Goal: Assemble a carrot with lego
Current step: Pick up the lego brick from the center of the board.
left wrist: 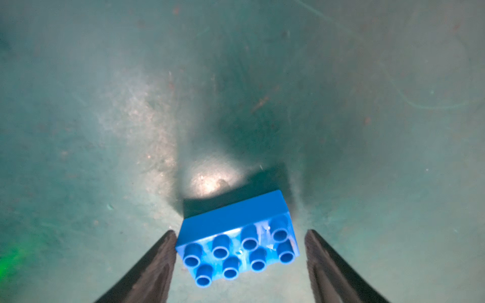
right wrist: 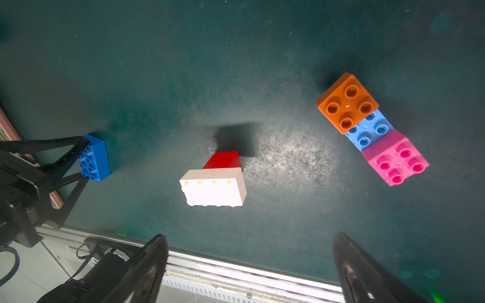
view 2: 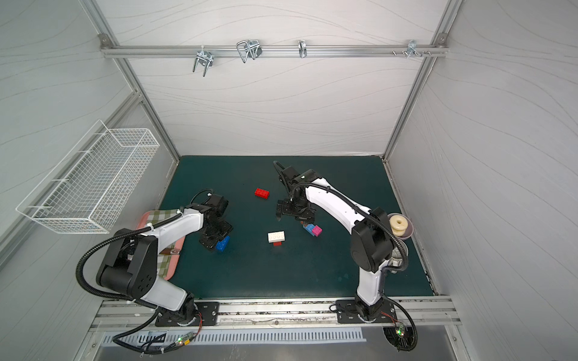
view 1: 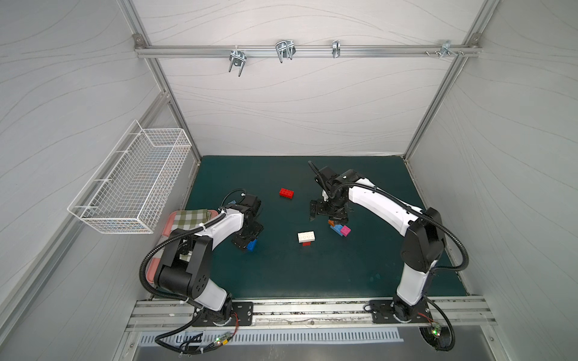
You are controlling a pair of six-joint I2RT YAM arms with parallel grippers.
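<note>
Left end effector (left wrist: pixel 240 232) straddles the dark blue eight-stud plastic brick (left wrist: pixel 237 238): part-open, one finger (left wrist: pixel 157 262) touching, the other apart, likely squaring for pickup. Only its wrist view shows that gap. Right end effector (right wrist: pixel 249 236) wide open, empty. Carrot start (right wrist: pixel 214 183), white studded brick (right wrist: pixel 214 190) on small red brick (right wrist: pixel 223 160), sits mid green surface (view 1: pixel 281 275). Loose red brick (view 1: pixel 286 193), far, shows in top views only.

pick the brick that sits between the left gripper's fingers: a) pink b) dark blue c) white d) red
b: the left wrist view shows the dark blue brick, studs facing the camera, lying between the fingers of the left gripper, with a gap still open on one side.
</note>
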